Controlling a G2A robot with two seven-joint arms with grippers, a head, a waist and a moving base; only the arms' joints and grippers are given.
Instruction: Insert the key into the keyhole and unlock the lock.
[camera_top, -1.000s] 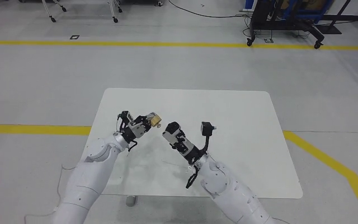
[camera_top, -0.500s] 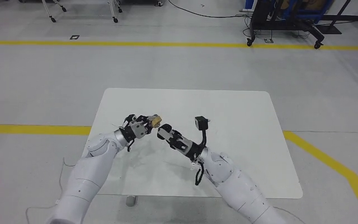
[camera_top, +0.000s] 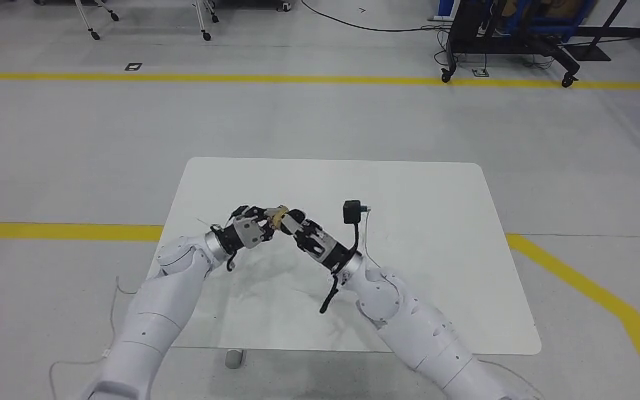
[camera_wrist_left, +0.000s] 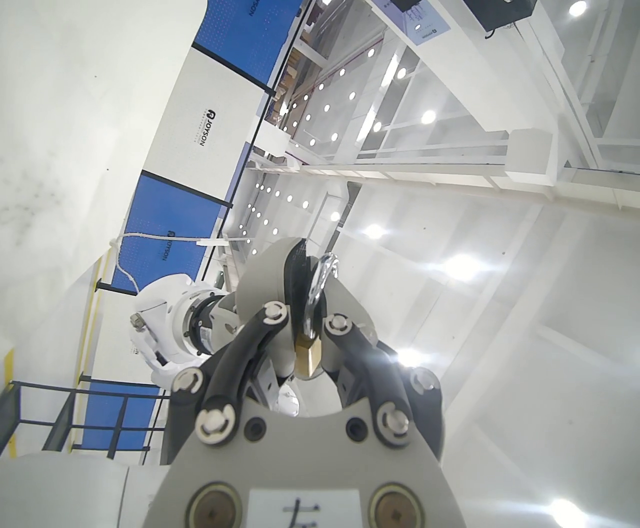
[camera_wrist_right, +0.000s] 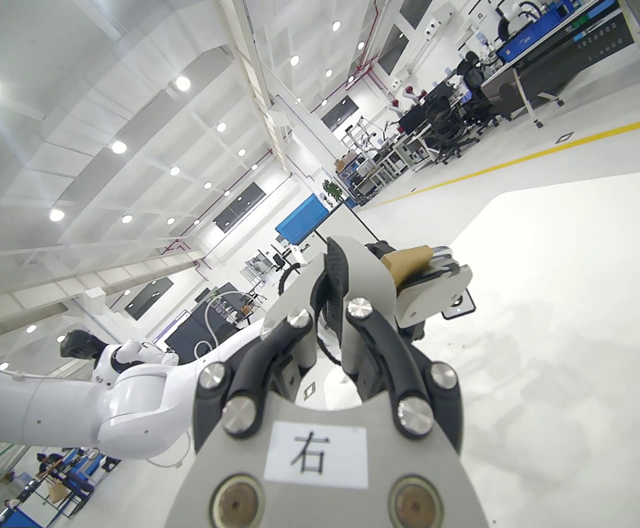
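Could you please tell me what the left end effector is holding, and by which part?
The left end effector grips the padlock by its silver shackle, and the brass body sticks out of the grip.

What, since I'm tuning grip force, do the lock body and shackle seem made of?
The lock body looks like brass: yellow-gold metal with a dull satin sheen. The shackle looks like steel, silvery with bright glints; whether it is polished or plated cannot be told.
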